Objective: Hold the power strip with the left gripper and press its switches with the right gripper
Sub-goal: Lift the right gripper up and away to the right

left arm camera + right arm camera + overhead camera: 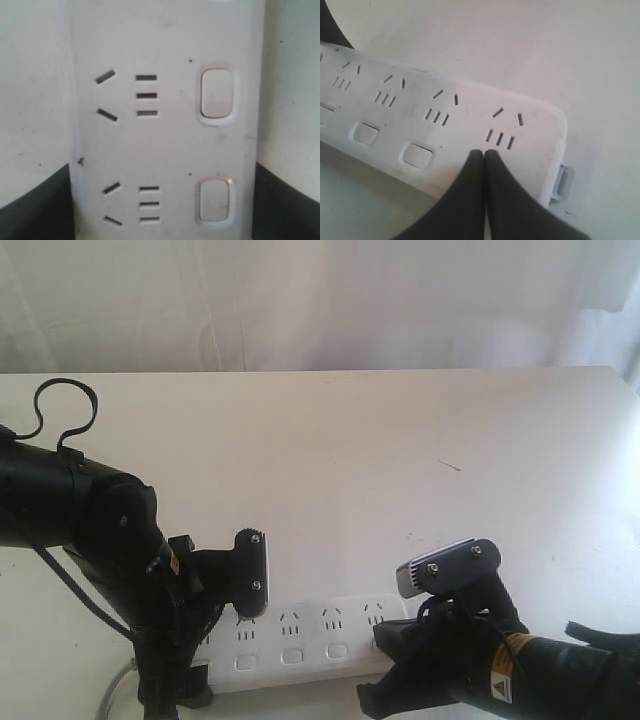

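**Power strip (300, 640) held at the table's (400, 440) six o'clock**

Left gripper (161, 180) clamps its sides, jaws wide. Right gripper (483, 155), fingers pinched together, touches the three o'clock end. Long axis runs nine to three, cord (115, 685) at nine.

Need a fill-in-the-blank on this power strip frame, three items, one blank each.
1. In the left wrist view, the long white plastic power strip shows ___ white push-button switches.
2. The fingers of the black two-finger right hand are ___.
3. The black left hand has the strip ___ its fingers.
Missing words: two; shut; between.
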You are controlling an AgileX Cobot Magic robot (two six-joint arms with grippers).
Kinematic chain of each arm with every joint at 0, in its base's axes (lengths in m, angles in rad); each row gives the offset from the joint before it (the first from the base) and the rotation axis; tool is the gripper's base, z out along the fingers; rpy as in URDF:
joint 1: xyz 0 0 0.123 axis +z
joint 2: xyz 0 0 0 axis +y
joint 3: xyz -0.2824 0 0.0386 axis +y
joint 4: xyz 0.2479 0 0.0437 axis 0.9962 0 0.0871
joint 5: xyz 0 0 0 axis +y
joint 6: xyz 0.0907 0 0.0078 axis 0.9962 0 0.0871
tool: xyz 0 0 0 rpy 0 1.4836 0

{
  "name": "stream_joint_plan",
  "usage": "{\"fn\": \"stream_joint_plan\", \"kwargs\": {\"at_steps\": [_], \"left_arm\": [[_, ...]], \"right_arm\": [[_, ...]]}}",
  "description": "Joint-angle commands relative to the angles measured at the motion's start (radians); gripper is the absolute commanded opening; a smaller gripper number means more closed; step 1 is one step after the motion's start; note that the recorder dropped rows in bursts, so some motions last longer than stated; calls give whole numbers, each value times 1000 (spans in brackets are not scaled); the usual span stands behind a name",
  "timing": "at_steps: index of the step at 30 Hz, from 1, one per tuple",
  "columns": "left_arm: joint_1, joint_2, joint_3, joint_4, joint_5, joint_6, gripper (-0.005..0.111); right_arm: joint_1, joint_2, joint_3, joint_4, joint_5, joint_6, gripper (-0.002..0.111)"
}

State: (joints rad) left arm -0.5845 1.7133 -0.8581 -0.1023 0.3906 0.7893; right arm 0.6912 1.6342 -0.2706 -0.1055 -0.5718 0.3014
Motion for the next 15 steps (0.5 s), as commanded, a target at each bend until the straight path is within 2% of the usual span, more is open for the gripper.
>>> {"fn": "stream_joint_plan", "kwargs": {"at_steps": [1,3,8,11,15], "left_arm": [[-6,21,19,6,49,11,0],[-6,21,19,6,51,11,0],[-6,21,19,6,59,11,0],[-6,21,19,6,59,11,0],[-6,19,19,-2,55,11,0]], "right_arm": [[-1,33,20,24,271,-11,0],[-1,33,22,24,244,-11,0],[-1,-17,52,-89,-323,18,0],[-1,-110,52,-61,-608,-99,0],[-1,-250,52,79,-641,-221,0]]}}
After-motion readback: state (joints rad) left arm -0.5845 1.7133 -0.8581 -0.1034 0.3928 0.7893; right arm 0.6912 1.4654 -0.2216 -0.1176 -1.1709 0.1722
